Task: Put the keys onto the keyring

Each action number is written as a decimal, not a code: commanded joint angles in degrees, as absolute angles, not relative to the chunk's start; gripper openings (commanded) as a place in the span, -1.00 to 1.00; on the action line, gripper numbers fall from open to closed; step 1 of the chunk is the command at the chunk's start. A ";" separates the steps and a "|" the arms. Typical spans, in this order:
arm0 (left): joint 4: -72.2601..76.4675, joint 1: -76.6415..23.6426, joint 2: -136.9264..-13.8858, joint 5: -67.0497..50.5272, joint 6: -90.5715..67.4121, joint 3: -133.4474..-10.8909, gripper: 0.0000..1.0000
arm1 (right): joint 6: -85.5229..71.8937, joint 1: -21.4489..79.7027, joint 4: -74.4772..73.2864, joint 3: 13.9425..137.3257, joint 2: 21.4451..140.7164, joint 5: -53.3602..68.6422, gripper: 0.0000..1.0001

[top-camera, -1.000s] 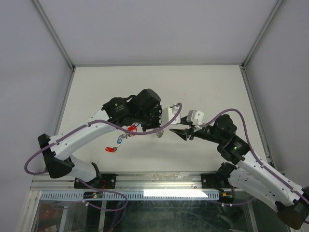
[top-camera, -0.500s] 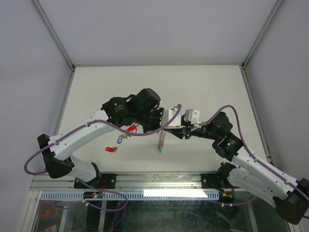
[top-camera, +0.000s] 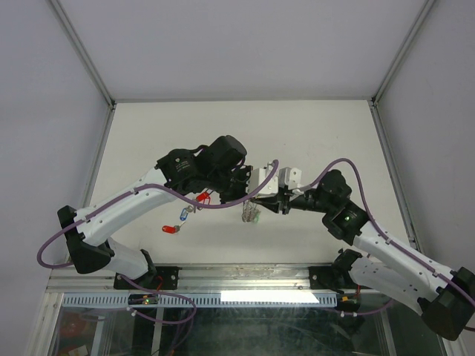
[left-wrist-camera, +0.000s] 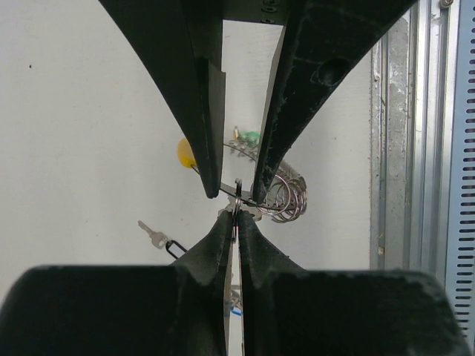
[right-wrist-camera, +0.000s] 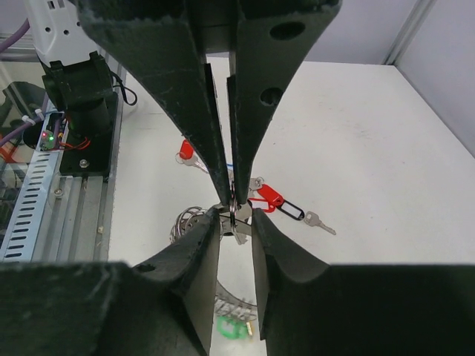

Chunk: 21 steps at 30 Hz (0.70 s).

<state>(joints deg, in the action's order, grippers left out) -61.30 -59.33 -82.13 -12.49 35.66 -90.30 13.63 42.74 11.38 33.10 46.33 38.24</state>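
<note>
My left gripper (top-camera: 256,194) (left-wrist-camera: 237,216) is shut on the thin silver keyring (left-wrist-camera: 237,199), which I see edge-on and held above the table. My right gripper (top-camera: 277,202) (right-wrist-camera: 235,216) is open, tip to tip with the left, its jaws either side of the ring (right-wrist-camera: 233,205). A bunch of wire coils (left-wrist-camera: 286,199) and keys with a yellow tag (left-wrist-camera: 185,153) and a green tag (right-wrist-camera: 234,331) hangs below the ring (top-camera: 251,215). Loose keys lie on the table: a red-tagged one (top-camera: 202,198) (right-wrist-camera: 268,201), a blue one (top-camera: 183,216), another red tag (top-camera: 171,231), and a black-tagged key (right-wrist-camera: 291,211).
The white table (top-camera: 223,133) has grey walls at the back and sides. A metal rail (top-camera: 245,276) runs along the near edge by the arm bases. Purple cables loop over both arms.
My right gripper has moved left until it meets the left gripper's tips. The hanging bunch with the green tag has swung and now hangs shorter. The left arm has hardly moved.
</note>
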 commanded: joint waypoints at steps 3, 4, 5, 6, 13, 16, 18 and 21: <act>-58.71 -60.03 -79.72 -14.50 36.73 -92.64 -1.00 | 13.71 42.98 13.87 35.97 47.23 39.59 -0.52; -58.70 -60.03 -79.64 -14.57 36.74 -92.64 -1.00 | 13.64 42.98 13.84 35.97 47.30 39.63 -0.54; -58.71 -60.03 -79.64 -14.59 36.74 -92.64 -1.00 | 13.63 42.98 13.83 36.03 47.41 39.66 -0.56; -58.75 -60.04 -79.64 -14.59 36.74 -92.64 -1.00 | 13.55 42.97 13.93 36.03 47.45 39.64 -0.58; -58.66 -60.03 -79.57 -14.89 36.74 -92.71 -1.00 | 12.94 42.98 14.60 36.16 47.77 40.06 -0.69; -58.75 -60.03 -79.54 -15.12 36.78 -92.89 -1.00 | 12.74 42.97 14.87 36.12 47.91 40.33 -0.62; -58.67 -60.03 -79.54 -15.13 36.76 -92.90 -1.00 | 12.55 42.97 15.08 36.04 48.00 40.50 -0.61; -58.71 -60.03 -79.54 -15.20 36.72 -92.90 -1.00 | 12.15 42.98 15.68 36.02 48.29 40.69 -0.64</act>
